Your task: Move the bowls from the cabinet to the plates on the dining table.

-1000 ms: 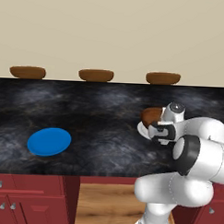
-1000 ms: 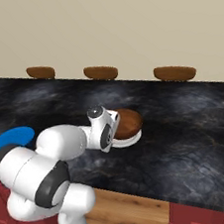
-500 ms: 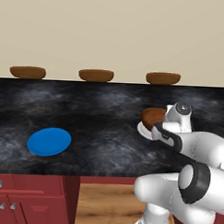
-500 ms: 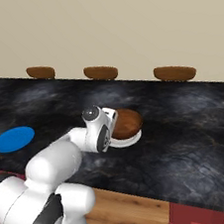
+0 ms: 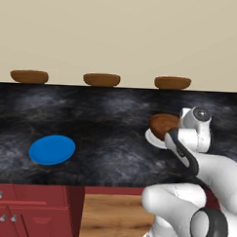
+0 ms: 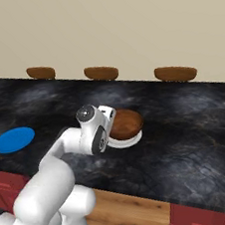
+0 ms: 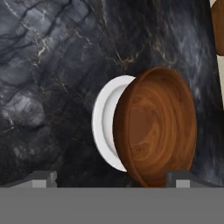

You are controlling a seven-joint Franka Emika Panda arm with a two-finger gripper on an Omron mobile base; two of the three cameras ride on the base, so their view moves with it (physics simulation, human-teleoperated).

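Wooden bowl (image 7: 154, 127): dark brown, glossy, deep; sat right of centre in the hand view, on the white plate but shifted off its middle toward the right of that frame. In the left base view the wooden bowl (image 5: 163, 125) lay right of centre, partly behind the arm; in the right base view the wooden bowl (image 6: 126, 123) lay at centre frame.

White plate (image 7: 105, 127): showed as a pale crescent on the left side of the bowl in the hand view; white plate (image 6: 122, 143) peeked out below the bowl in the right base view.

Blue plate (image 5: 51, 149): lower left of the left base view, well apart from the bowl, nothing on it. Blue plate (image 6: 14, 139) at the left edge of the right base view.

Dining table (image 5: 105, 120): black marbled top, carrying both plates; dining table (image 7: 48, 65) was the backdrop in the hand view.

Gripper (image 7: 113, 177): fingers spread wide, one tip at lower left, one at lower right of the hand view; nothing between them, bowl not gripped. Hand sat just beside the bowl in the base views.

Stool tops (image 5: 101, 79): three brown ovals in a row along the far table edge, upper part of the left base view.

Red drawers (image 5: 23, 211): lower left corner of the left base view, silver knobs.
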